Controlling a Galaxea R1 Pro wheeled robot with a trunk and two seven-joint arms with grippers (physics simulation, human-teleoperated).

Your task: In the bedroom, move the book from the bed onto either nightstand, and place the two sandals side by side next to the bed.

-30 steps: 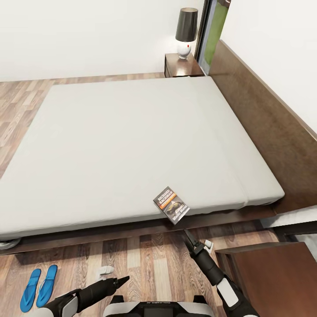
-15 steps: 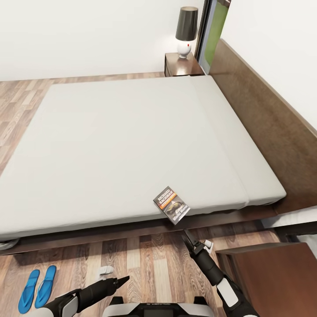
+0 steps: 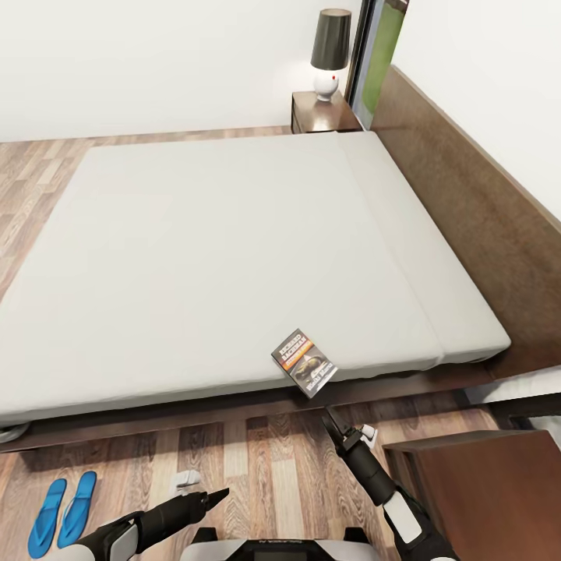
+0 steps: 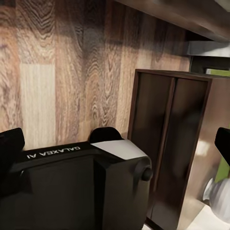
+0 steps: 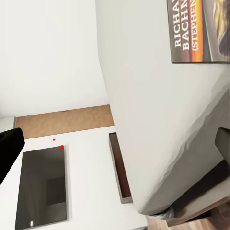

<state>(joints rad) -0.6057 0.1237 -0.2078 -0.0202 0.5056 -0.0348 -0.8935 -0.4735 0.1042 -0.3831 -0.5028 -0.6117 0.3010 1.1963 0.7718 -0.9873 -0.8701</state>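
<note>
1. The book [image 3: 304, 363] lies flat on the near edge of the bed [image 3: 218, 257], lower centre-right of the head view. One corner reaches the mattress rim, and its long axis runs diagonally from upper left to lower right.
2. The right gripper [image 3: 330, 415] sits just below the book in the frame and points up toward it. Its jaws are wide apart.
3. The left gripper [image 3: 220, 494] hangs over the floor at lower left-centre, well apart from the book. Its jaws are also wide apart.
4. The right arm is clearly nearer. In my judgement the reach goes up and slightly left, to the corner at the mattress rim.
5. The sandals [image 3: 61, 511] lie side by side on the floor at lower left.
6. A nightstand [image 3: 499, 499] stands at lower right, near the right arm.
</note>
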